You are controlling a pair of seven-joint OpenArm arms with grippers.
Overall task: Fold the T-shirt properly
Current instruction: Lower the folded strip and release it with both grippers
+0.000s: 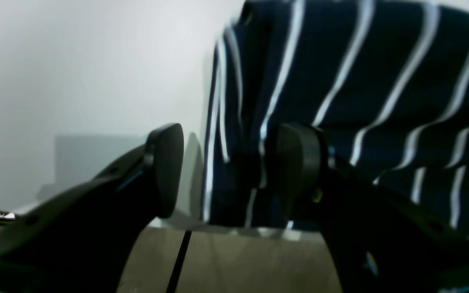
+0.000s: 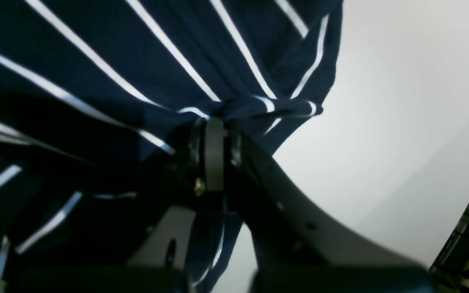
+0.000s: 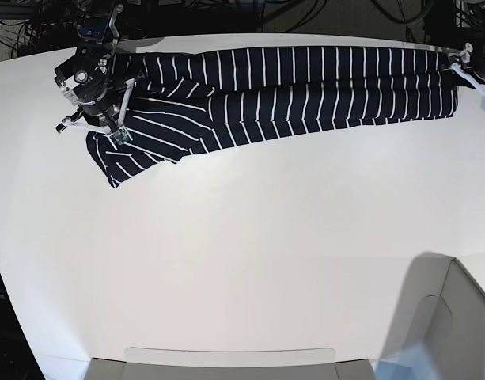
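A fold is being laid: shirt (image 3: 305, 87) pinched by right gripper (image 2: 214, 122), left gripper (image 1: 222, 171) wide, empty; regrasp needed.

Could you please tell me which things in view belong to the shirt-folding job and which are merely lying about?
Belongs to the job:
- T-shirt
- right gripper, shut on the shirt
- left gripper, open beside it

Lying about:
- cables past the white table

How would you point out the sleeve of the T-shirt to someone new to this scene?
On the white table, the T-shirt lies stretched along the far edge. Its sleeve juts toward the camera just below the right gripper, a part with slanted stripes.
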